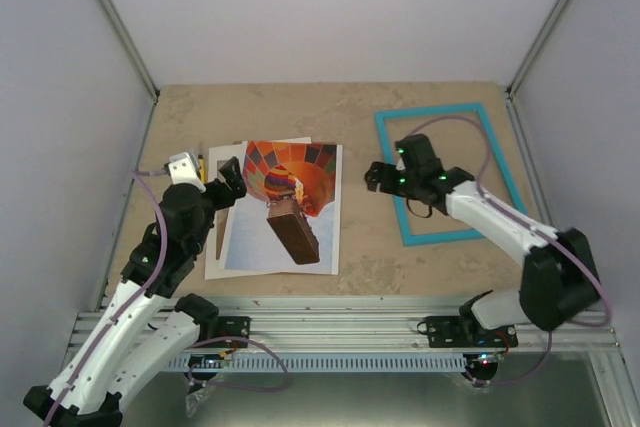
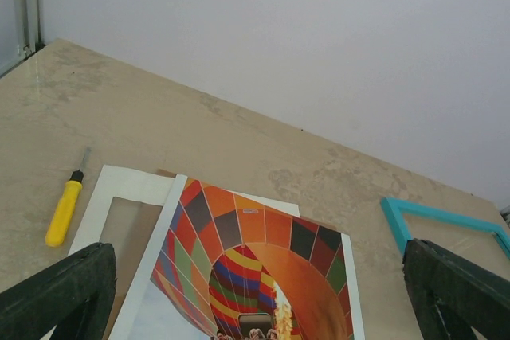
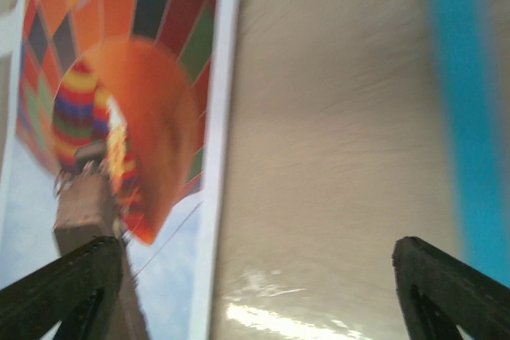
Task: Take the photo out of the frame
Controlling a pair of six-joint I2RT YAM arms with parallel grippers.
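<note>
Left gripper [image 1: 231, 179] over photo [image 1: 292, 209], frame [image 1: 446, 111] well apart

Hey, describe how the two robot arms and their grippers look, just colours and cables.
The left arm and right arm have white shells with black joints; a mauve cable loops along each. Small green lights glow near the right wrist. The left gripper and right gripper have black fingers.

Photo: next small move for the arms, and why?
Probably just retract both arms. The photo lies flat, well apart from the frame, which is empty. Left gripper and right gripper are open, holding nothing, so the removal looks done.
</note>
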